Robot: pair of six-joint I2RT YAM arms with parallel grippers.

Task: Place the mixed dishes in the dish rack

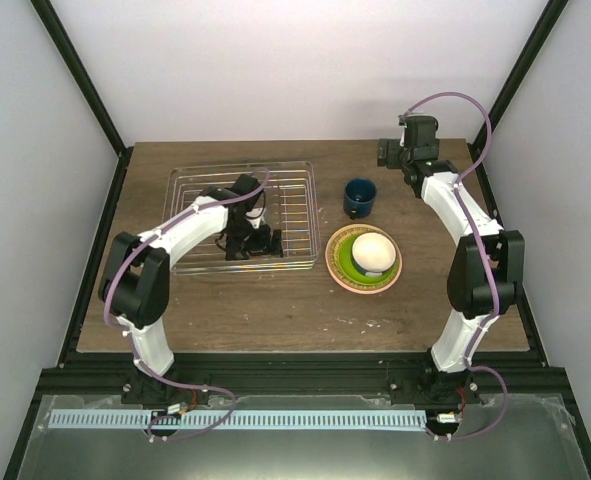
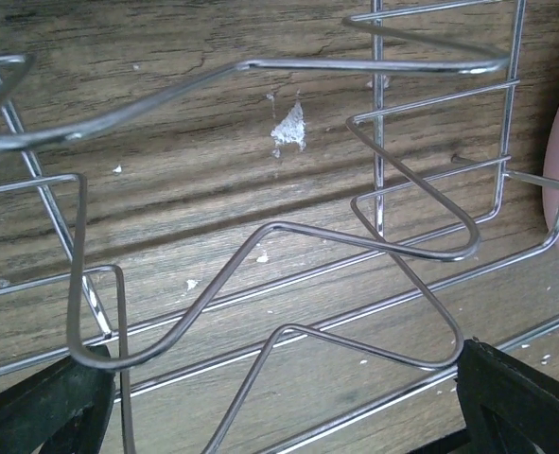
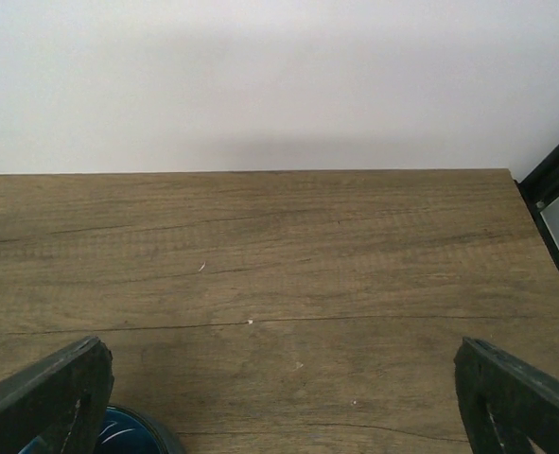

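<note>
The left claw (image 1: 252, 246), jaws wide apart and holding nothing, hangs low over the rack (image 1: 290, 200), near its 6 o'clock rim. There is one rack, and its long axis runs 9 to 3. Just beside its 3 o'clock rim sits one stack: a pink plate (image 1: 365, 289) flat at the bottom, a green plate (image 1: 347, 257) on it, a pale bowl (image 1: 374, 250) on top. I cannot make out a cream plate. One mug (image 1: 360, 197) stands upright at the stack's 12. The right claw (image 1: 390, 150), also spread and empty, has the mug at its 7 and looks the nearer arm for it. The stack lies at the left claw's 3.
</note>
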